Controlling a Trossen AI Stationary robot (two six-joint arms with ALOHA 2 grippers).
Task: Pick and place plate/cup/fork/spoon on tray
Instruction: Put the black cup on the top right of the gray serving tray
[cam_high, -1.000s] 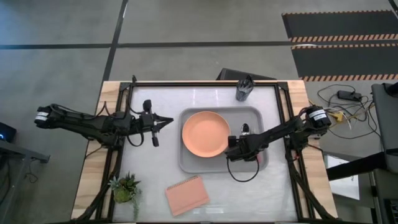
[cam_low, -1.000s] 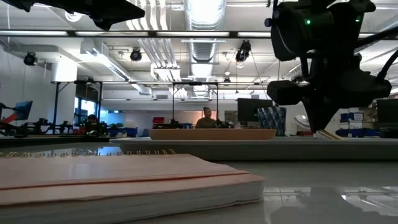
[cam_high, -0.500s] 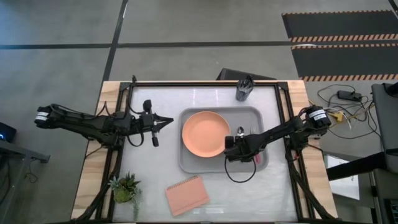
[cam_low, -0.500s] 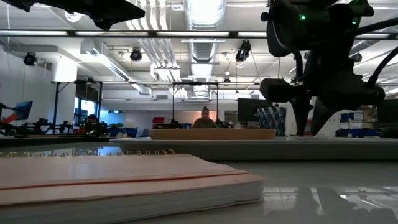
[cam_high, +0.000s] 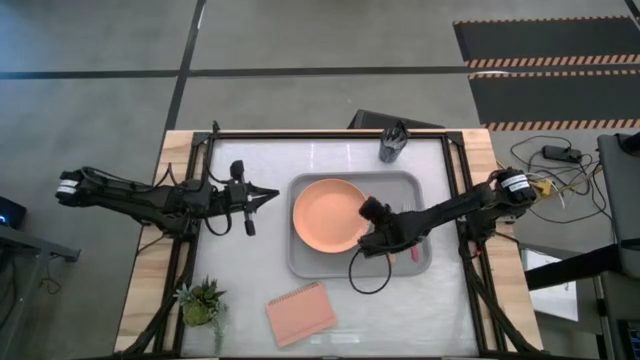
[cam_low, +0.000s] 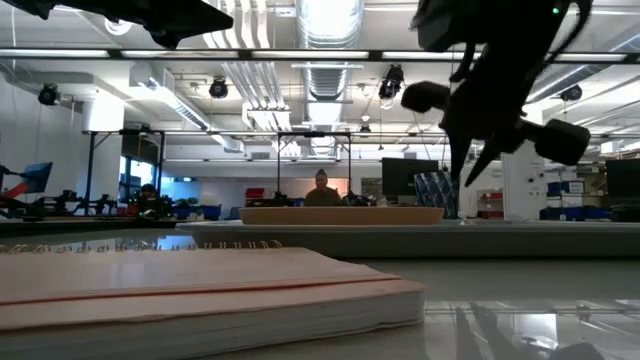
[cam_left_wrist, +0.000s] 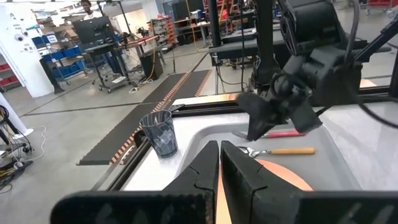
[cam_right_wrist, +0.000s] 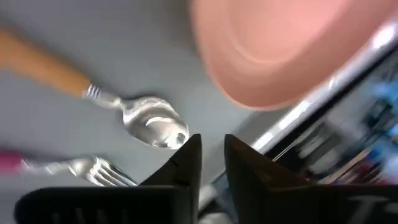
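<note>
The salmon-orange plate (cam_high: 325, 215) lies in the left half of the light-grey tray (cam_high: 300, 262). The spoon (cam_right_wrist: 149, 121), orange handle, and the fork (cam_right_wrist: 93, 171), red-pink handle, lie side by side on the tray floor right of the plate; they also show in the left wrist view (cam_left_wrist: 280, 150), (cam_left_wrist: 286, 132). My right gripper (cam_high: 368, 210) hovers above them at the plate's right rim, empty, its fingers a narrow gap apart. The dark cup (cam_high: 392, 145) stands on the table beyond the tray's far edge. My left gripper (cam_high: 272, 196) waits shut, left of the tray.
A salmon-pink notebook (cam_high: 300, 313) lies near the table's near edge, and a small potted plant (cam_high: 203, 303) stands at the near left corner. Black frame rails run along the table's left, right and far sides.
My right gripper has risen from the tray floor and gone toward the table's left, to the plate's right rim, tipping as it went. The spoon and the fork stay lying on the tray.
</note>
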